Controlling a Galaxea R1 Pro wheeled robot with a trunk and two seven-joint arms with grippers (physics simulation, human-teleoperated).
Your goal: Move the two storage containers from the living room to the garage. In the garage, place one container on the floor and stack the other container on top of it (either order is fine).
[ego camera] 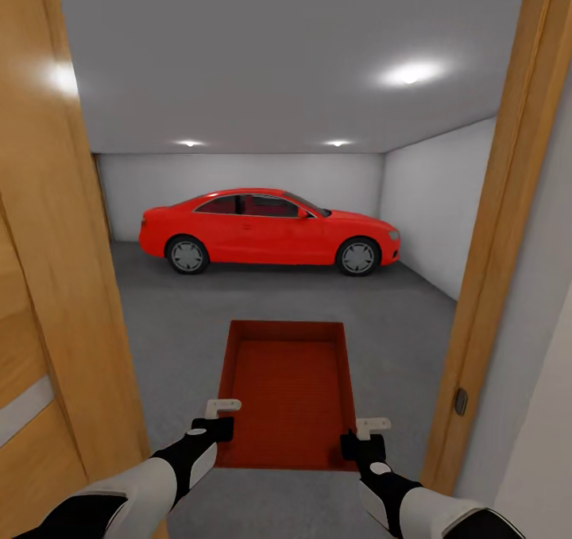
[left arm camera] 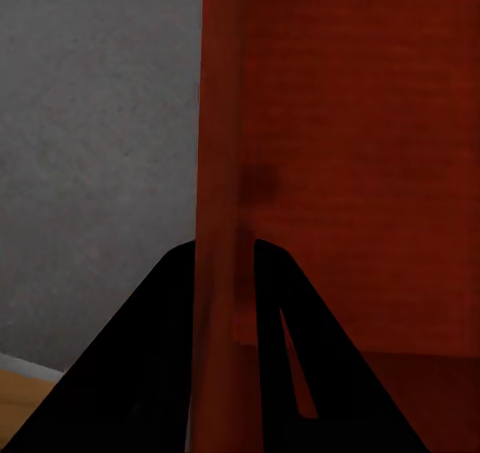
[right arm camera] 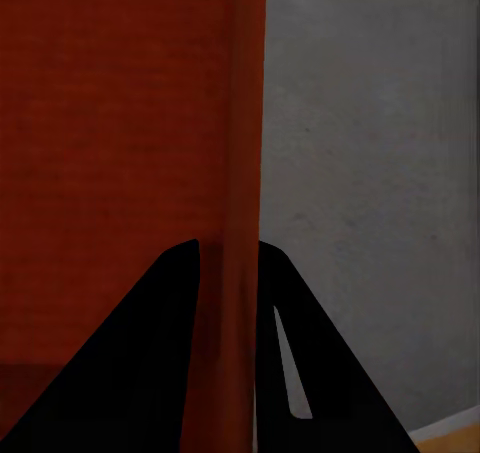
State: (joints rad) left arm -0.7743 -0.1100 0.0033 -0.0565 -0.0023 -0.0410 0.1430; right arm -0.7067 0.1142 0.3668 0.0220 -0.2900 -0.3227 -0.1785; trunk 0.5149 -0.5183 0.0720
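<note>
One orange-red storage container (ego camera: 287,392) hangs level in front of me, held over the dark grey garage floor (ego camera: 183,317). My left gripper (ego camera: 216,428) is shut on its left wall near the front corner. My right gripper (ego camera: 361,446) is shut on its right wall. In the left wrist view the thin wall (left arm camera: 215,273) runs between the two black fingers (left arm camera: 150,363). The right wrist view shows the same, with the wall (right arm camera: 240,273) clamped between dark fingers (right arm camera: 150,363). The second container is out of view.
I look through a doorway with a wooden door (ego camera: 48,285) at the left and a wooden frame (ego camera: 500,245) at the right. A red car (ego camera: 270,229) is parked across the far end of the white-walled garage. Grey floor stretches between the container and the car.
</note>
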